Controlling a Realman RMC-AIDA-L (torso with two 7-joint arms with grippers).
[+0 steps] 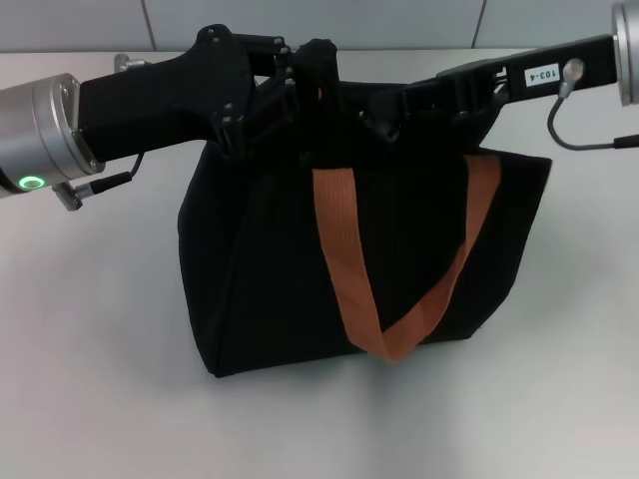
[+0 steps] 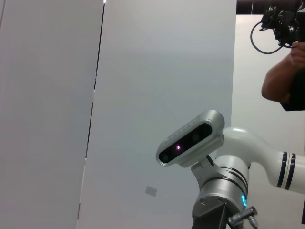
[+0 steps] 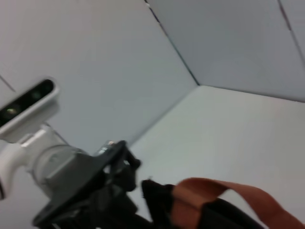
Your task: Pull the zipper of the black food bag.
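Surroundings: pale grey wall panels are running behind a plain white counter (image 1: 90, 379), which is carrying nothing but the bag.

Bag position: the black food bag (image 1: 270, 289) is sitting upright at the middle of the counter, its front face turned towards the robot, with one orange-brown strap (image 1: 369, 299) drooping down that face in a long loop.

Left claw (image 1: 310, 75): it is reaching in from 9 o'clock to the bag's top edge, at about 11 o'clock on the bag; I cannot tell whether it is spread or pinching, as everything there is black on black.

Right claw (image 1: 384, 115): it is coming in from 2 o'clock and meeting the top edge near 12 o'clock, close beside the left one; I cannot tell its state either.

Zipper: the pull tab is not showing from where I am standing; I am guessing it is lying along the top opening, under or between the two claws.

Handling: the fabric is looking soft and slack, sagging at the corners, so the bag is likely light and apt to slide or fold when tugged. One claw should be bracing the top hem near the zip line while the other is pinching the small metal tab and drawing along the line, not upwards.

Risk: a small, smooth tab is slipping easily out of a pinch.
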